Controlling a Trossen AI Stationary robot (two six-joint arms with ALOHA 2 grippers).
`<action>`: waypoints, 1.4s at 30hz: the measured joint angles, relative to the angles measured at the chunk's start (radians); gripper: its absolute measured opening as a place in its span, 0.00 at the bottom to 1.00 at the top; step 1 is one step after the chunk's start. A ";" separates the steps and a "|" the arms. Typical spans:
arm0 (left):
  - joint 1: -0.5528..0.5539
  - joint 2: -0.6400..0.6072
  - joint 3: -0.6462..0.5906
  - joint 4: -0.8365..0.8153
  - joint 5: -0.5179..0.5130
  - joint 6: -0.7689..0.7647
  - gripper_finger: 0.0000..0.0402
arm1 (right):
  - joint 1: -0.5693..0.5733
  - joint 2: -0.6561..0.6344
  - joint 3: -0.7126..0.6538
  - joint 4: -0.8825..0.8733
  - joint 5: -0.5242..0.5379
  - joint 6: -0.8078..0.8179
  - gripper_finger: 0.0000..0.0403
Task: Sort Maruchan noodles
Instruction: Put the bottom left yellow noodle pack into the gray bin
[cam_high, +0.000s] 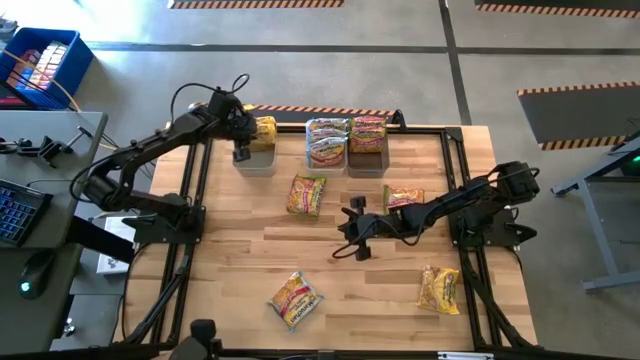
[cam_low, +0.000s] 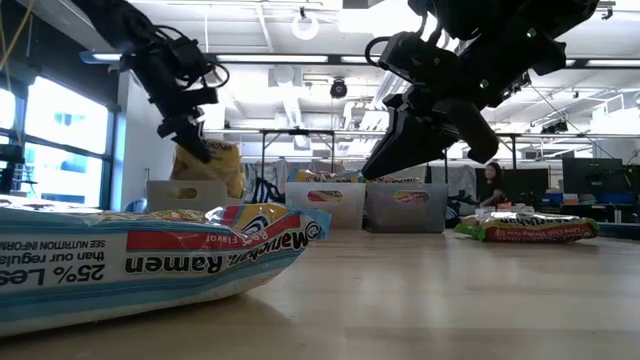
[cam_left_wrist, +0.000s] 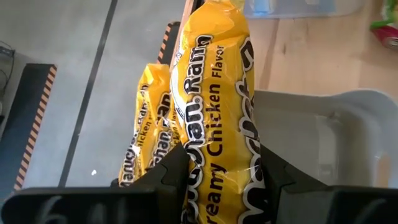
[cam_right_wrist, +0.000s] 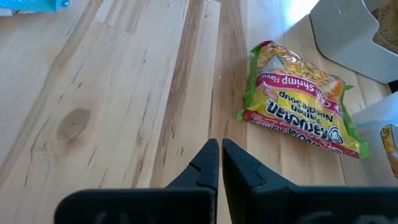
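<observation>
three bins along the bench's far edge. left bin (cam_high: 256, 160) holds a yellow packet (cam_left_wrist: 144, 134); middle bin (cam_high: 327, 158) and right bin (cam_high: 367, 160) each show packets on top, blue-green print in the middle, red in the right. count inside each not readable.

left gripper (cam_high: 243, 152) over the left bin, pinching a yellow creamy chicken packet (cam_left_wrist: 211, 106) upright between its fingers, beside the one already in there. judged: this one is about to be dropped, not yet released.

right gripper (cam_high: 362, 249) mid-bench, fingers pressed together, empty, hovering above bare wood.

still loose on the bench: lime shrimp packet (cam_high: 306, 194) near the middle bin, one (cam_high: 402, 197) partly under the right arm, one (cam_high: 295, 298) at the near edge, one (cam_high: 439, 289) toward the near right corner.

judged: roughly half sorted; four loose plus the held one remain.
</observation>
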 joint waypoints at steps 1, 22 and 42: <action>-0.003 -0.004 0.004 -0.014 -0.003 0.000 0.22 | 0.000 0.000 0.000 0.000 0.000 0.000 0.00; -0.008 0.115 0.005 0.014 0.009 -0.016 0.25 | 0.000 0.000 0.000 0.003 0.000 0.000 0.00; -0.055 0.145 -0.003 0.019 -0.159 -0.078 0.43 | 0.000 0.000 0.000 0.003 -0.007 0.000 0.00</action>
